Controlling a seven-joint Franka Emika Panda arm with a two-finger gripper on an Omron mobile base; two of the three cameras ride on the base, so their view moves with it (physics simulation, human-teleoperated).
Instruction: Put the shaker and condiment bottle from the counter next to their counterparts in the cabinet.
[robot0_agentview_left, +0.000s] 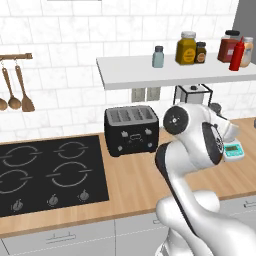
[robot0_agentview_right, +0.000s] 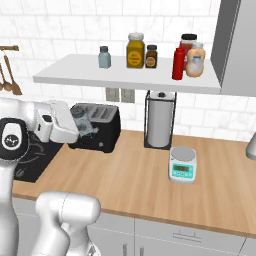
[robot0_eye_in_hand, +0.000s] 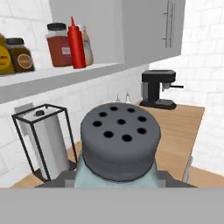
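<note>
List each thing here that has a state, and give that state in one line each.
Gripper: shut on the shaker, off the counter.
Shaker: held, upright, cap on.
Second shaker: upright on the shelf.
Red bottle: upright on the shelf beside the peach bottle.
Toaster: slots empty.
Hob: nothing on it.

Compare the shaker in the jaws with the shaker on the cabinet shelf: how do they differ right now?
The held shaker is clamped in the gripper, lifted above the counter by the toaster; the shelf shaker stands free on the cabinet. The held one sits well below shelf height. Both are pale blue-grey with dark grey caps and look the same size.
</note>
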